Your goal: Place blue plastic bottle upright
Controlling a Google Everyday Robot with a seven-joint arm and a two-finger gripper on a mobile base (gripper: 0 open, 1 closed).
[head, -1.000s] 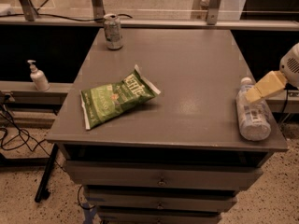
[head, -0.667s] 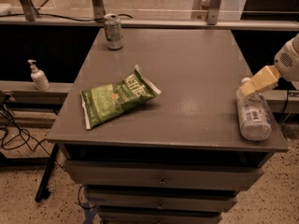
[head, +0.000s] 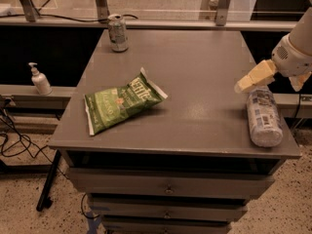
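Since the earlier frames the gripper (head: 269, 84) has shifted to the left over the right side of the table, while the blue plastic bottle (head: 264, 118) lies in the same place as before. Now the gripper hangs at the far end of the bottle, coming in from the right edge of the view. Its two yellowish fingers (head: 256, 75) stand wide apart: one is slanted down on the left of the bottle's neck, and of the other only a small part shows on the right, below the white wrist. The jaws hold nothing, and it is not possible to say if the left finger touches the bottle. The bottle lies on its side close to the right edge of the grey table (head: 195, 57), with its wide bottom toward the front edge and its top under the gripper; the cap is hidden. A green chip bag (head: 122, 104) lies flat on the left half of the table, well apart from the bottle. A silver drinks can (head: 118, 32) stands upright at the far left corner. Left of the table, on a lower ledge, stands a small white pump dispenser bottle (head: 39, 79). Under the table top there are drawers (head: 168, 184), and black cables (head: 14, 145) lie on the speckled floor at the left.
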